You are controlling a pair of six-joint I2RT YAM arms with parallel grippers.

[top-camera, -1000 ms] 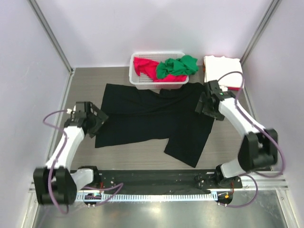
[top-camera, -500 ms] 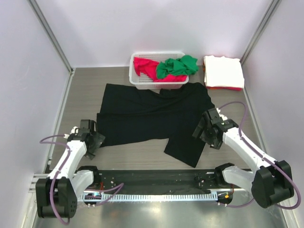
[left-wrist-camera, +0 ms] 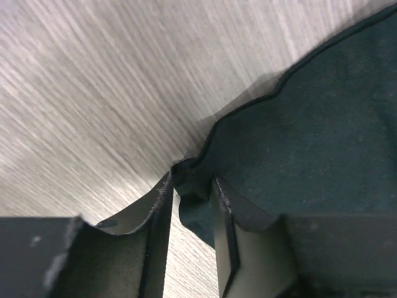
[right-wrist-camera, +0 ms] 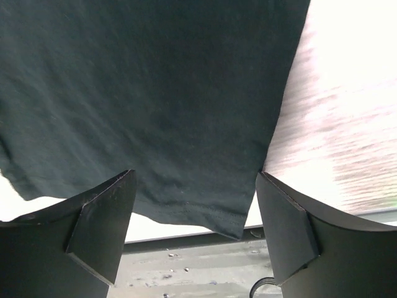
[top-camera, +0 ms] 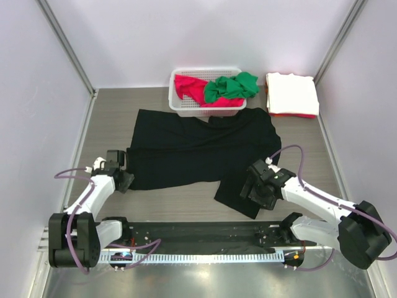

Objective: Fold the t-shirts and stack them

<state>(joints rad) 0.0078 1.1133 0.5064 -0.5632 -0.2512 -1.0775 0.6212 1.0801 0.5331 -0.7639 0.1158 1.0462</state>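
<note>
Left claw pinches the black t-shirt; right claw hovers spread above.

Top view is getting bright, even overhead light, with shadows falling soft and short and nothing blurring. Left wrist view is smearing: table grain is streaking, near foreground sitting dim and soft. Right wrist view is blowing out at right — glare washing the table white, black shirt reading dark, low detail.

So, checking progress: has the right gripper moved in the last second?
Yes. The right gripper moved away from the white basket, toward the arm bases.
</note>
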